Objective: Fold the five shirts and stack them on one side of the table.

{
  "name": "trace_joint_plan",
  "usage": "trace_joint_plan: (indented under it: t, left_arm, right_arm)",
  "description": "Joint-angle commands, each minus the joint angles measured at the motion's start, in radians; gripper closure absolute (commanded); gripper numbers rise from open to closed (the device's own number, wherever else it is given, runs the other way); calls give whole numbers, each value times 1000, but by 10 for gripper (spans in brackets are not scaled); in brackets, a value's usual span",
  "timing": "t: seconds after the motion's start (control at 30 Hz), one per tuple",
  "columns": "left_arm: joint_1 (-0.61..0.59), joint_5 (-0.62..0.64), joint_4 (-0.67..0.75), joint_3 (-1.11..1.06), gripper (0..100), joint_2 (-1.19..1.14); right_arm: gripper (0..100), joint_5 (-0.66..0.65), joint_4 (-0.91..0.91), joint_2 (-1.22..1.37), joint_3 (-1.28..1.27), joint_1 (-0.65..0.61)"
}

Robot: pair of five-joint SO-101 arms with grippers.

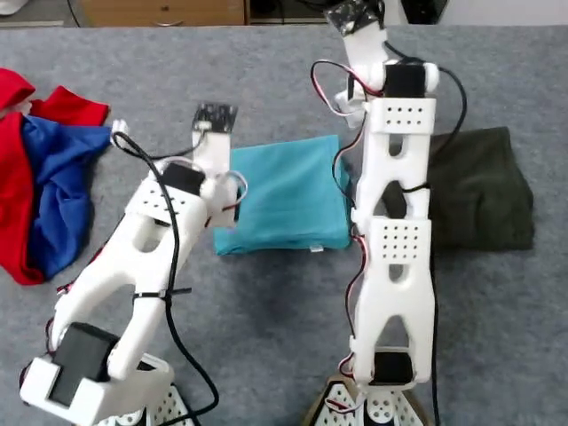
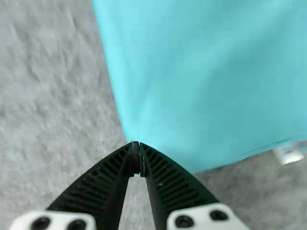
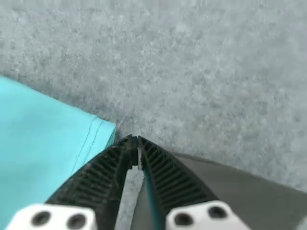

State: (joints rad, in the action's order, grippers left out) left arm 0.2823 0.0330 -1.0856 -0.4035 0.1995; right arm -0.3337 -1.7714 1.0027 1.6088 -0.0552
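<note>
A folded teal shirt [image 1: 284, 195] lies flat at the table's middle. To its right rests a folded dark olive shirt [image 1: 484, 191]. My left gripper [image 2: 135, 154] is shut, its tips low at the left edge of the teal shirt [image 2: 201, 72]; I cannot tell whether cloth is pinched. My right gripper [image 3: 135, 146] is shut too, just off the corner of the teal shirt [image 3: 38, 134], above the gap to the dark shirt [image 3: 249, 191]. From above, the left gripper [image 1: 222, 211] sits at the teal shirt's left side and the right arm [image 1: 395, 222] spans the gap.
A crumpled red shirt [image 1: 13, 240] and a blue shirt [image 1: 58, 186] lie heaped at the left edge. Bare grey felt [image 1: 266, 337] covers the front of the table between the two arm bases. Wooden furniture stands behind the far edge.
</note>
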Motion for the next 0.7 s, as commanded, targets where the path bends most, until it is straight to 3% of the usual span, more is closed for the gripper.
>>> trace_joint_plan:
  t: [0.0,0.17,0.4,0.67]
  left_arm:
    - [-29,0,-2,137,981,16]
    - [-72,5,8,295,981,-186]
    - [-121,5,0,537,981,-547]
    - [-137,5,2,664,981,-736]
  right_arm:
    - [997,-8,-18,-185,5,2]
    - [997,-44,-18,-349,-211,2]
    - [997,-137,-3,-690,-892,-53]
    - [997,-157,325,-993,-1633,-73]
